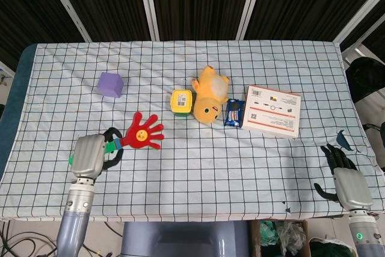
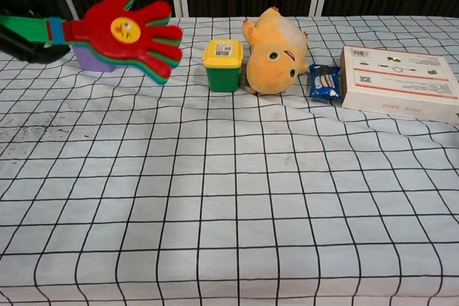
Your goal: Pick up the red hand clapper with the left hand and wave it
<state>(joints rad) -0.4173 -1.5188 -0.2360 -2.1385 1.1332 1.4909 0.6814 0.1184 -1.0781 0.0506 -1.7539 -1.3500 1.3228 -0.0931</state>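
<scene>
The left hand (image 1: 89, 154) holds the red hand clapper (image 1: 142, 132) above the worktop (image 1: 198, 167), which carries a white cloth with a black grid. Its dark fingers (image 1: 112, 156) are curled around the green handle of the clapper, and the red palm with a yellow smiling face sticks out from the fingers toward the middle of the worktop. In the chest view the clapper (image 2: 128, 31) is clearly in the air, with its handle going off to the left edge where the dark fingers (image 2: 32, 34) grip it; green layers show under the red one.

Beyond the fingertips of the clapper stands a small green container with a yellow lid (image 1: 181, 102), apart from the clapper. Just beside this container lies a yellow plush toy (image 1: 209, 96), then a small blue snack packet (image 1: 233, 112) and a white flat box with a red stripe (image 1: 272, 110). A purple cube (image 1: 110, 84) sits farther from the left fingers, toward the back of the worktop; in the chest view it (image 2: 90, 60) is partly hidden behind the clapper.

The right hand (image 1: 348, 180) is at the near right corner of the worktop, well apart from all things. Its fingers (image 1: 337, 156) are spread and hold nothing.
</scene>
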